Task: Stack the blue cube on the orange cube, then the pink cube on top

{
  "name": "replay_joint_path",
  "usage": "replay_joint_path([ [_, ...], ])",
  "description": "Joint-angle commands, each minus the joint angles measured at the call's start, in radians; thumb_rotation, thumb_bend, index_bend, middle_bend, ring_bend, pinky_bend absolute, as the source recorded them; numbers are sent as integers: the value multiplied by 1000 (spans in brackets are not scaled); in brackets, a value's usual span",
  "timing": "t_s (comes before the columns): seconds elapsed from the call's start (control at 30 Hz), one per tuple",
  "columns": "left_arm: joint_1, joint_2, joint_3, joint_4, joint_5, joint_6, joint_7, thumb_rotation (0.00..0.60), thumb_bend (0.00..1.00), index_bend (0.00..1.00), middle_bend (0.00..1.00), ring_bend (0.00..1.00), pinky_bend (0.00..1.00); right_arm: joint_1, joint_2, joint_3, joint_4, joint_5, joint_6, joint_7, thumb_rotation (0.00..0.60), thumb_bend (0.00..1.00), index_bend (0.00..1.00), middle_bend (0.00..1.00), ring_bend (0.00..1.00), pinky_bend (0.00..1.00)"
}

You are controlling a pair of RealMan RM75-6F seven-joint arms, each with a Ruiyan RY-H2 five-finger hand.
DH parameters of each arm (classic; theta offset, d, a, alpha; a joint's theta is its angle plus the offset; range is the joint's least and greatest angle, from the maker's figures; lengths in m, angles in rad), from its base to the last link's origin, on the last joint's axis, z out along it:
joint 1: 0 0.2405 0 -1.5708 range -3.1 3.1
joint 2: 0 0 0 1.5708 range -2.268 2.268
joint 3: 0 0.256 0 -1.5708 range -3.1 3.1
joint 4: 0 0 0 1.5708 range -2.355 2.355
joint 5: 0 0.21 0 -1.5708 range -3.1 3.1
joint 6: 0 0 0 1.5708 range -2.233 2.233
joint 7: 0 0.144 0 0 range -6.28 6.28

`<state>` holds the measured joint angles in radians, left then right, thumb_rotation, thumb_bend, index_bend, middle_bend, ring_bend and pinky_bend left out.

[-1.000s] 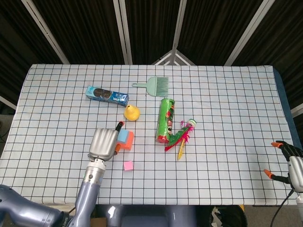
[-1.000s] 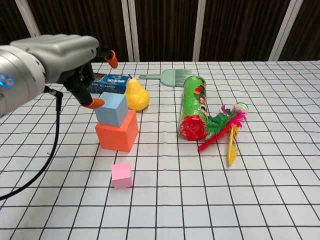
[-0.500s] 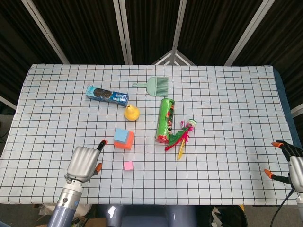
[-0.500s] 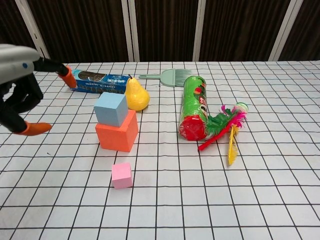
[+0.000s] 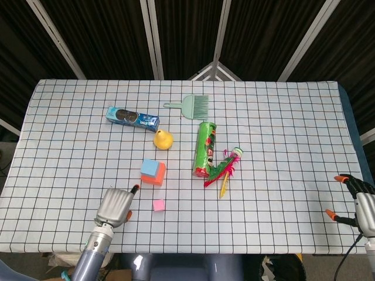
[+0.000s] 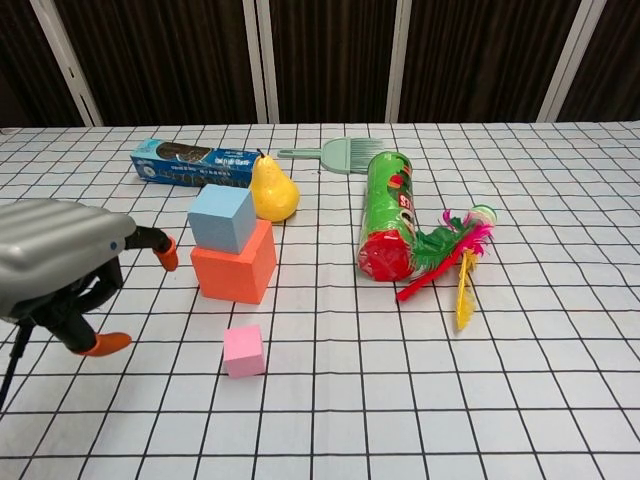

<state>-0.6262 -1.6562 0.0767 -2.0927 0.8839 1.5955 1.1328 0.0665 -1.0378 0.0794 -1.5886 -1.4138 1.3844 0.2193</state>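
A: Status? Where are the cubes?

B: Blue cube (image 6: 222, 218) sits on the orange cube (image 6: 235, 264), turned a little off square. Pink cube (image 6: 243, 350) lies alone on the worktop (image 6: 520, 380), in front of the stack and near it. My left hand (image 6: 60, 270) hovers to the left of the pink cube, fingers spread, holding nothing. My right hand (image 5: 358, 202) is at the far right edge, also apart-fingered and empty.

A: What can go wrong from here?

B: Three risks, as I judge it. One: the pink cube is small; a wide grasp may push it away instead of lifting it. Two: the stack stands close by, so a careless reach could knock the blue cube off. Three: the blue top is skewed, so an off-centre placement may slide.

A: Clutter?

B: Pear (image 6: 272, 188) just behind the stack; green can (image 6: 388, 213) well right.
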Motion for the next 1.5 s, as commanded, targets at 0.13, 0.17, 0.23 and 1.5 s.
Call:
replay_joint_path([
  [0.13, 15, -64, 21, 65, 19, -29, 15, 600, 260, 250, 843, 735, 895, -1, 2, -1, -2, -2, 1, -1, 600, 170, 251, 202, 194, 170],
  [0.17, 16, -74, 23, 79, 22, -35, 18, 600, 257, 249, 843, 735, 895, 0, 2, -2, -3, -2, 0, 0, 600, 170, 251, 202, 194, 170],
  [0.23, 19, -96, 22, 106, 30, -47, 18, 600, 248, 244, 843, 735, 896, 0, 3, -2, -1, -2, -3, 5, 600, 170, 251, 202, 194, 170],
  [1.5, 42, -258, -55, 430, 253, -227, -130, 600, 243, 252, 846, 736, 899, 14, 17, -22, -8, -21, -35, 16, 600, 171, 251, 202, 194, 163],
])
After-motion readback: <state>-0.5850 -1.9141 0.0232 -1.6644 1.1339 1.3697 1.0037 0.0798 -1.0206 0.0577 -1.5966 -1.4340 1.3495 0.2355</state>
